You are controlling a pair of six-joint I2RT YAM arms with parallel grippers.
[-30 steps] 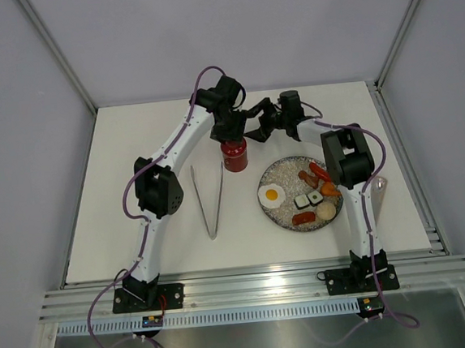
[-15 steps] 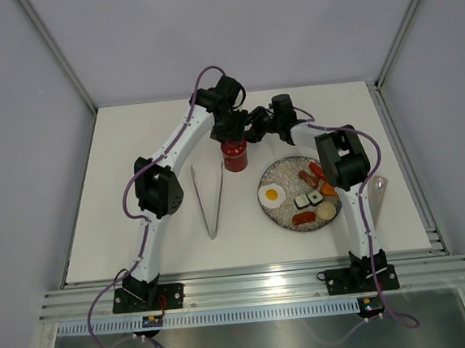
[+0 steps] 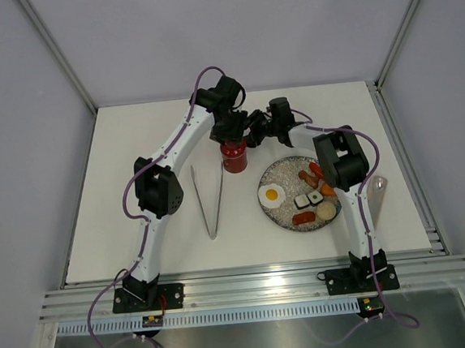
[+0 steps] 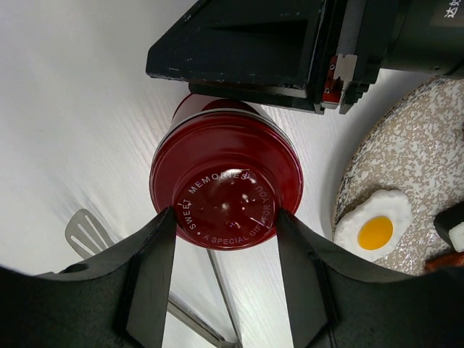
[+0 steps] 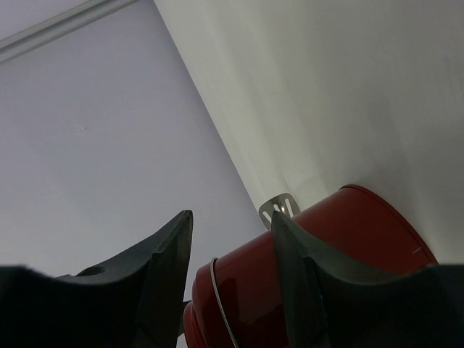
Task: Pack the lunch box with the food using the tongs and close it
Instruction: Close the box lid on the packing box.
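The red lunch box [image 3: 233, 157] stands upright behind the plate, its round lid [image 4: 226, 192] on. From above, my left gripper [image 3: 233, 133] [image 4: 225, 215] is shut on the lid, one finger against each side of its rim. Coming in from the right, my right gripper [image 3: 250, 133] [image 5: 230, 217] is closing on the red body [image 5: 326, 268] below the lid. The silver tongs [image 3: 210, 200] lie on the table left of the plate. On the plate is the food: fried egg [image 3: 271, 193], sushi [image 3: 308, 200], sausages [image 3: 308, 177], carrot [image 3: 329, 188], bun [image 3: 326, 211].
The speckled grey plate [image 3: 285, 173] lies right of the tongs, in front of the lunch box. White walls and metal rails bound the table on all sides. A tongs tip [image 5: 279, 209] shows just past the canister in the right wrist view.
My right gripper has moved left up to the lunch box and begun to close on its body. The left gripper has stayed on the lid.
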